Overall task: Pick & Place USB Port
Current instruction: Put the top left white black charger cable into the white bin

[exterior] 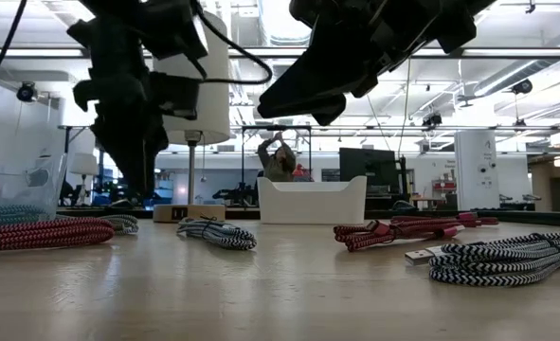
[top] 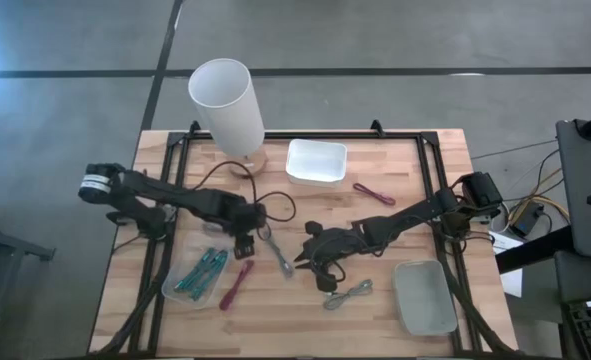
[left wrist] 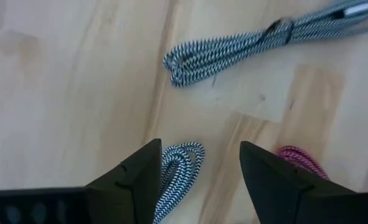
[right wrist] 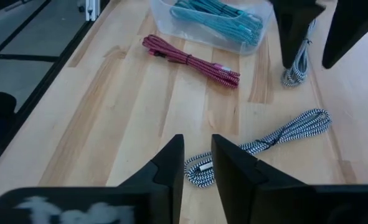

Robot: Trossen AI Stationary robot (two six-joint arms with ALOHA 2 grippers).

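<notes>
Several coiled USB cables lie flat on the wooden table. My left gripper [top: 247, 243] [left wrist: 200, 144] is open and hovers over a black-and-white cable [left wrist: 180, 165] [right wrist: 296, 65], one finger on either side of its looped end. A second black-and-white cable [top: 285, 265] [right wrist: 264, 140] lies close by. Its end shows below my right gripper [top: 313, 255] [right wrist: 197, 140], which is raised above the table with a narrow gap between its fingers. A third black-and-white cable [top: 348, 293] [exterior: 507, 258] lies nearer the near edge.
A clear tray of teal cables [top: 200, 275] [right wrist: 218, 15] sits near-left, with a pink cable [top: 237, 283] [right wrist: 190, 60] beside it. Another pink cable [top: 373, 192] lies far-right. A white bin [top: 316, 162], a lamp with a white shade [top: 225, 105] and a grey tray [top: 423, 297] also stand here.
</notes>
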